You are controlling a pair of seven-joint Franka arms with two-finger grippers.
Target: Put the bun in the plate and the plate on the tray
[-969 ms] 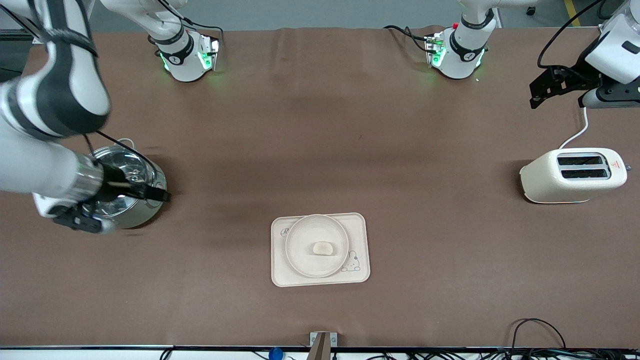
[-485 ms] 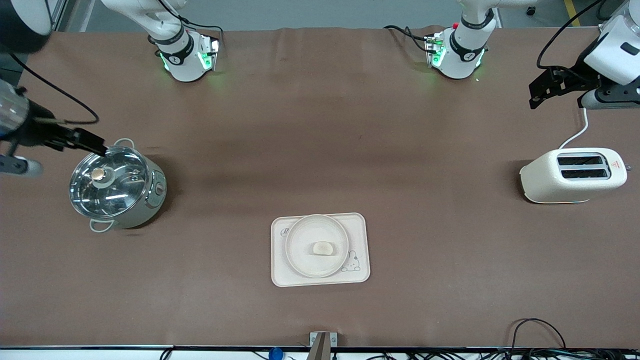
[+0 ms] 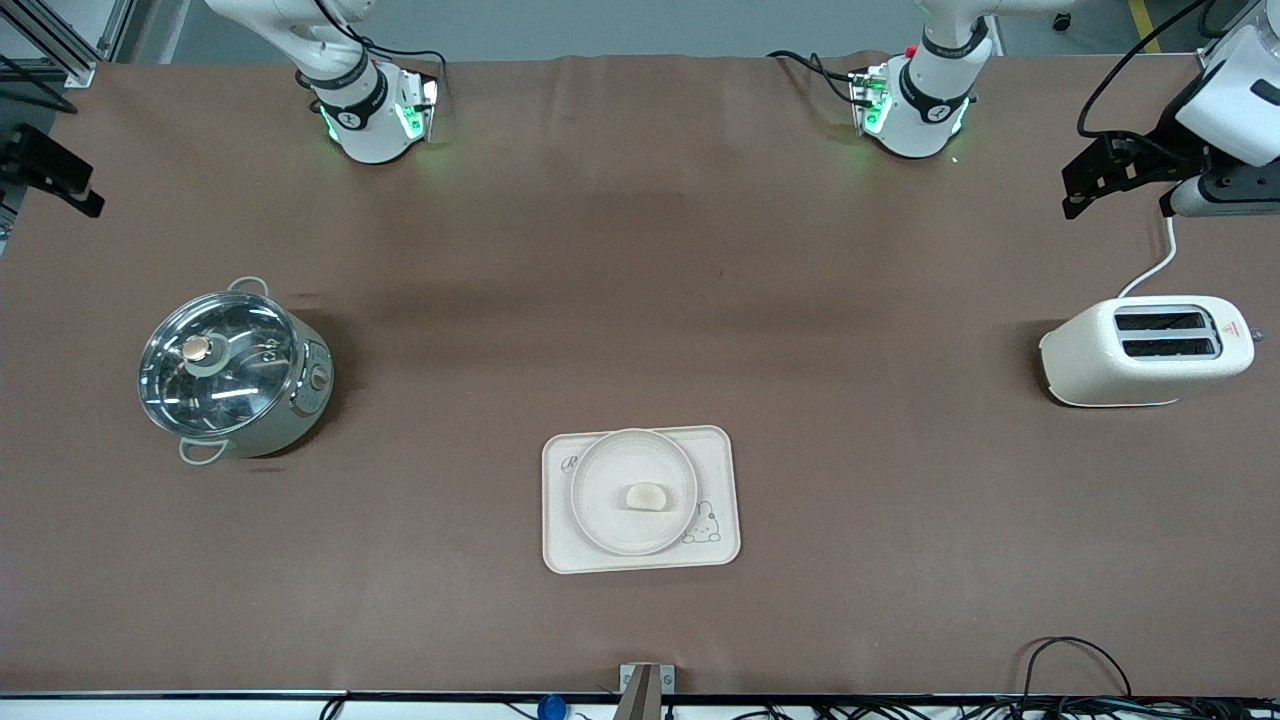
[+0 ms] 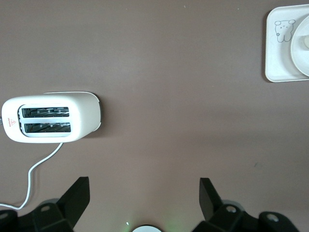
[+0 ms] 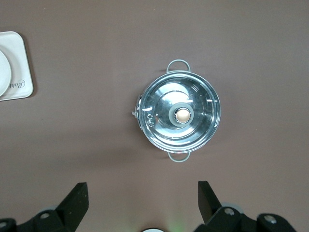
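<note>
The bun [image 3: 646, 496] lies in the round cream plate [image 3: 598, 468], and the plate sits on the cream rabbit tray [image 3: 560, 552], in the table's middle toward the front camera. My left gripper [image 3: 1085, 185] is open and empty, up in the air over the left arm's end of the table, near the toaster. In the left wrist view, the left gripper [image 4: 144, 187] is wide open over bare table, and the tray [image 4: 279, 58], plate [image 4: 303, 60] and bun [image 4: 306, 42] show at one corner. My right gripper [image 3: 58, 185] is open and empty at the right arm's end, [image 5: 142, 191] high over the table by the pot.
A steel pot with a glass lid [image 3: 228, 375] stands toward the right arm's end; it also shows in the right wrist view [image 5: 179, 116]. A cream toaster [image 3: 1145, 350] with a white cord stands toward the left arm's end, seen too in the left wrist view [image 4: 50, 117].
My right arm has risen from over the pot and drawn back to the table's edge at its own end. The left arm has hardly moved. Bun, plate and tray stay put.
</note>
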